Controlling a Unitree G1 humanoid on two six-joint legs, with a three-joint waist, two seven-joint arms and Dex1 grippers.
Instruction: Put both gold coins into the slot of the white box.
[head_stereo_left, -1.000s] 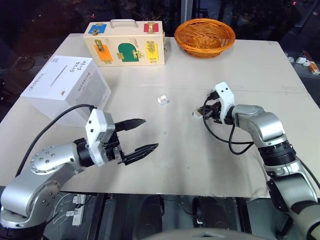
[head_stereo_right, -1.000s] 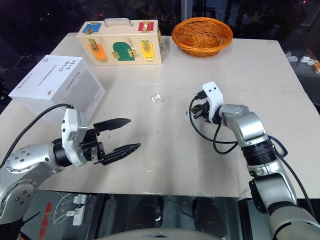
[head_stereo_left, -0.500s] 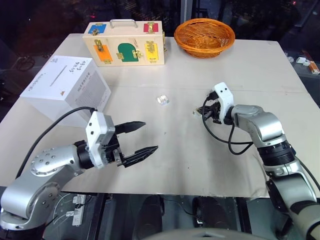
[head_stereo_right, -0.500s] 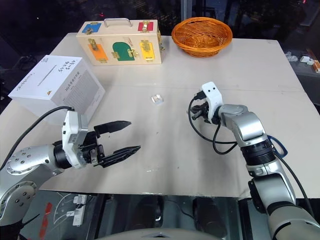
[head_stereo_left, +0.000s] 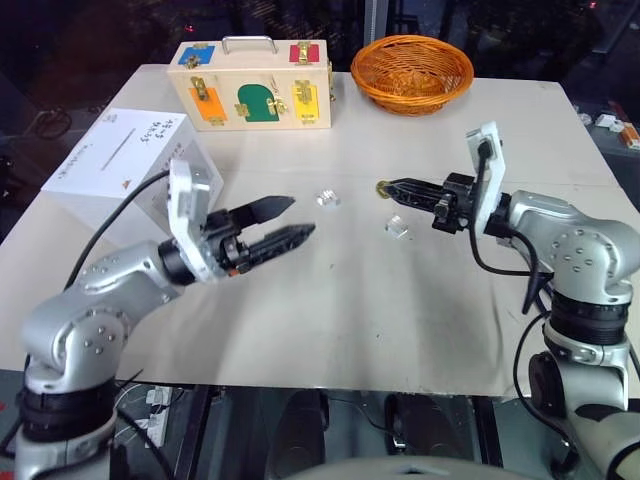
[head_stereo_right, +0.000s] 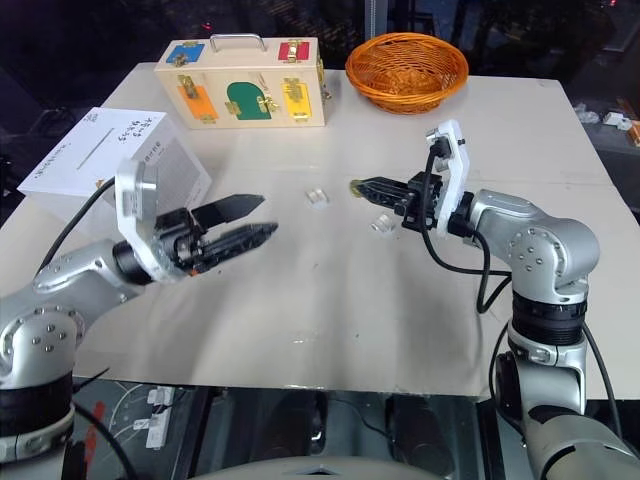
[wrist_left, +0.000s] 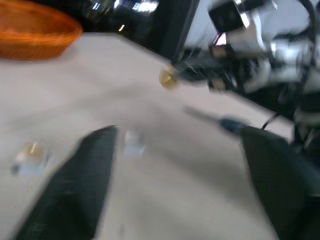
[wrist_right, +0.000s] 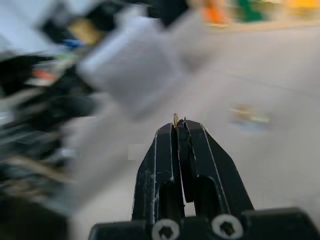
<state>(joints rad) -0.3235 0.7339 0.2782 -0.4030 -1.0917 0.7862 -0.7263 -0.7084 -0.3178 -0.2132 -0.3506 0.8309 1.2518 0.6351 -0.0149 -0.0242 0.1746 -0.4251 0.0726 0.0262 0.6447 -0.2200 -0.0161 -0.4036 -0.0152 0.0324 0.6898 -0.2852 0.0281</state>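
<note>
Your right gripper (head_stereo_left: 383, 187) pinches one gold coin (head_stereo_right: 356, 187) at its tip, off the worktop (head_stereo_left: 420, 300); your left gripper (head_stereo_left: 290, 220) is part-open, empty. Next, hand it over to the left gripper.

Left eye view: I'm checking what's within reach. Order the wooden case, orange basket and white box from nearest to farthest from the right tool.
1. Orange basket, beyond the right tool.
2. Wooden case, far-left.
3. White box, at the table's left edge.

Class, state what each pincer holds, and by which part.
The right pincer pinches a gold coin by its edge at its fingertips. The left pincer holds nothing.
</note>
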